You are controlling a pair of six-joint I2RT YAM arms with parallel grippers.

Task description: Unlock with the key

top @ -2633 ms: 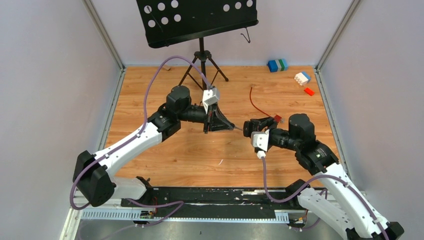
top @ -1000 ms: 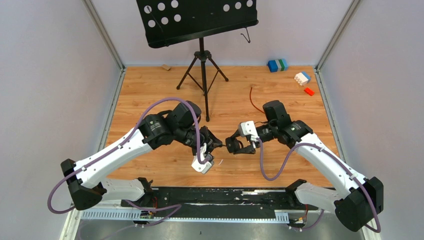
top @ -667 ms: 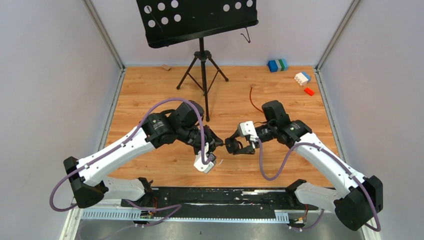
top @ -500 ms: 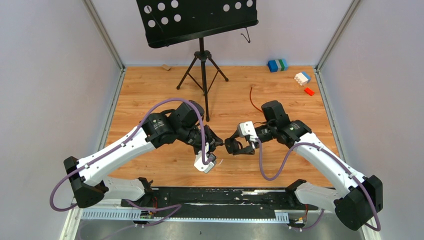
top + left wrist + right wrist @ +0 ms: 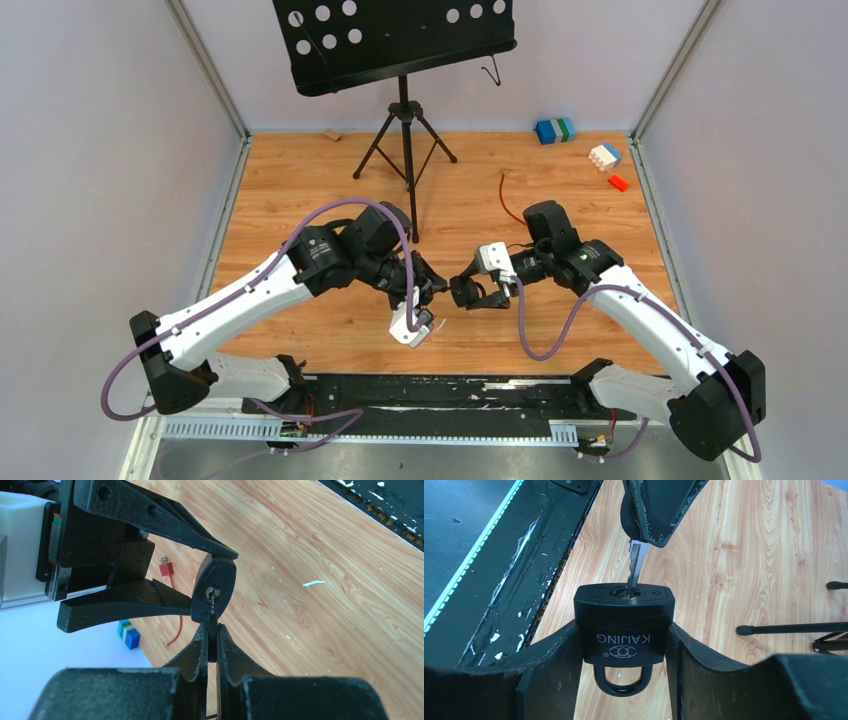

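A black padlock [image 5: 623, 625] marked KAIJING sits between the fingers of my right gripper [image 5: 623, 642], which is shut on its body. The shackle points back toward the wrist and the keyhole faces outward. My left gripper [image 5: 212, 630] is shut on the black head of the key [image 5: 212, 647]. The silver key blade [image 5: 634, 570] has its tip in the keyhole, and most of the blade still shows outside. In the top view the left gripper [image 5: 430, 291] and the right gripper [image 5: 462, 292] meet tip to tip above the wooden table's middle.
A black music stand [image 5: 400, 40] on a tripod stands at the back centre. A red wire [image 5: 512, 205] lies behind the right arm. Blue-green [image 5: 555, 130], white [image 5: 604, 155] and red [image 5: 618, 183] toy bricks lie at the back right. A black strip [image 5: 430, 395] lines the near edge.
Since the earliest frame both arms have come nearer and turned their grippers toward each other. Over the last second the left wrist edged slightly right toward the padlock; the right arm held still.
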